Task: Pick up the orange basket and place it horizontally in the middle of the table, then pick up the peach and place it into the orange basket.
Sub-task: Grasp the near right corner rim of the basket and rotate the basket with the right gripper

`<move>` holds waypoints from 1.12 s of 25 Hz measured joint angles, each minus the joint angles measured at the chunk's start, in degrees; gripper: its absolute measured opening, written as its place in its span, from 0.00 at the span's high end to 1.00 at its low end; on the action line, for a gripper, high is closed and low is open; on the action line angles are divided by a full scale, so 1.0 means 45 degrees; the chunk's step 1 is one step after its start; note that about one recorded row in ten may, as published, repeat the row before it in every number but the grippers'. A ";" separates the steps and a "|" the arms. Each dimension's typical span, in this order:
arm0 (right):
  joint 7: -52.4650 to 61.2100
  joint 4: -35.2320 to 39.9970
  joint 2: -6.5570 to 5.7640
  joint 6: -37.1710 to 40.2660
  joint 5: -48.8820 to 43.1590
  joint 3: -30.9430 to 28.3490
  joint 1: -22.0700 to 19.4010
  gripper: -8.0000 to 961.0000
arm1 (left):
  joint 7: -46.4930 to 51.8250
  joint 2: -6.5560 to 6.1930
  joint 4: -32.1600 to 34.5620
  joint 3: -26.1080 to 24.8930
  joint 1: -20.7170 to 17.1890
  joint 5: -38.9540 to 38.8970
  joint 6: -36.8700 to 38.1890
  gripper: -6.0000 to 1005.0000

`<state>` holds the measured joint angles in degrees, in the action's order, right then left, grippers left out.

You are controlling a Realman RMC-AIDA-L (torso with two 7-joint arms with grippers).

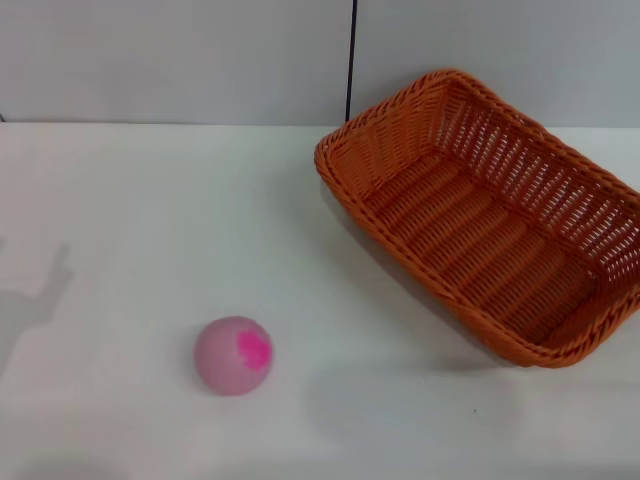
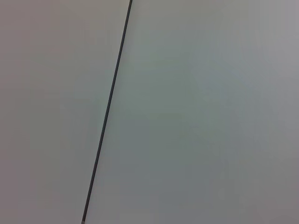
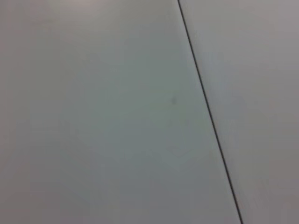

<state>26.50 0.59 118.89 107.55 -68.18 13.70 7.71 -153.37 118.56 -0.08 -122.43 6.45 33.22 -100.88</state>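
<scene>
The orange basket [image 1: 490, 215] lies on the white table [image 1: 150, 230] at the right, turned diagonally, its open side up and nothing inside. The peach [image 1: 233, 355], pale pink with a magenta blotch, rests on the table at the front left of centre, well apart from the basket. Neither gripper shows in the head view. Both wrist views hold only a plain grey wall panel [image 2: 196, 116] [image 3: 103, 116] crossed by a thin dark seam.
A grey wall [image 1: 170, 60] with a dark vertical seam [image 1: 351, 60] stands behind the table's far edge. A faint arm shadow [image 1: 35, 300] falls on the table at the far left. The basket's right end reaches the picture's right border.
</scene>
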 joint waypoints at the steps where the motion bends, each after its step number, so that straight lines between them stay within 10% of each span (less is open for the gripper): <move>1: 0.0001 0.0001 0.0008 -0.0066 0.0023 -0.0036 0.0024 0.55 | 0.0000 0.0000 0.0000 0.0000 0.0004 0.0000 0.0002 0.18; 7: 0.0001 -0.0029 0.0036 -0.0363 0.0053 -0.0130 0.0118 0.33 | 0.0015 0.0000 -0.0001 0.0000 0.0071 0.0001 0.0036 0.18; 18: 0.1581 0.0692 -0.0069 -0.0007 0.0027 -0.0321 0.0095 0.23 | 0.0157 0.0000 -0.0001 0.0000 0.0136 0.0000 0.0340 0.18; 23: 0.8270 0.5503 -0.0067 -0.1623 -0.1501 -0.0216 -0.0013 0.23 | 0.0158 0.0000 -0.0001 0.0000 0.0173 0.0000 0.0502 0.19; 28: 1.4270 0.9569 -0.0645 -0.2523 -0.5493 -0.0305 0.0846 0.23 | 0.0158 0.0008 -0.0001 0.0006 0.0299 0.0001 0.0936 0.19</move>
<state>90.72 43.65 115.99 96.19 -92.89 12.33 11.52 -152.66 118.60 -0.09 -122.40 7.79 33.22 -96.67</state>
